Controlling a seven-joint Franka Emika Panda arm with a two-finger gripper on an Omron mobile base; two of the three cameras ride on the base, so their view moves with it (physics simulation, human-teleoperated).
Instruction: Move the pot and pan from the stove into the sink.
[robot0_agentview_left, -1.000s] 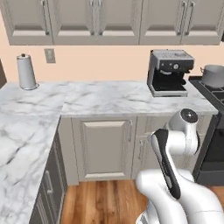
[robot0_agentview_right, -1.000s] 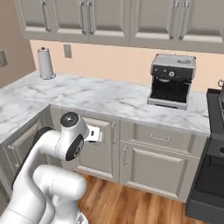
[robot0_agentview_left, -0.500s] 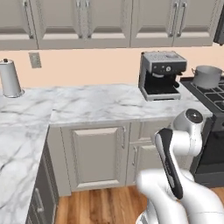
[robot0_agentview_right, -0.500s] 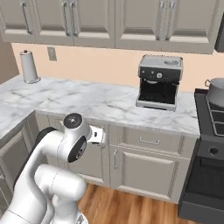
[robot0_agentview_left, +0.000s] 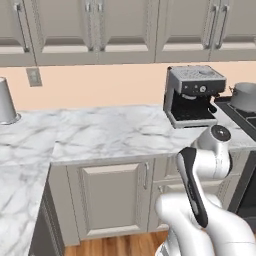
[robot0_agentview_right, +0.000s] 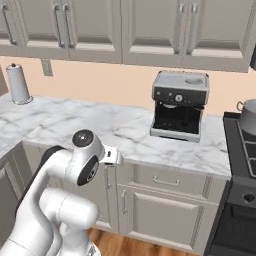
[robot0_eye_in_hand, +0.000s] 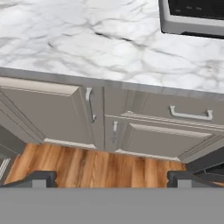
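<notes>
Arm folded low, claw (robot0_eye_in_hand: 111, 177) wide open, empty

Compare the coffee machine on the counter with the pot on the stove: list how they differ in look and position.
The coffee machine is boxy, black and silver; the pot is round and plain grey metal. The coffee machine sits on the white marble counter against the wall; the pot stands on the black stove, cut off by the frame edge. The coffee machine is taller than the pot. Both stand upright, untouched by the gripper.

The pot (robot0_agentview_left: 245, 96) sits on the stove (robot0_agentview_right: 239, 150), right of the coffee machine (robot0_agentview_right: 179, 105).
</notes>
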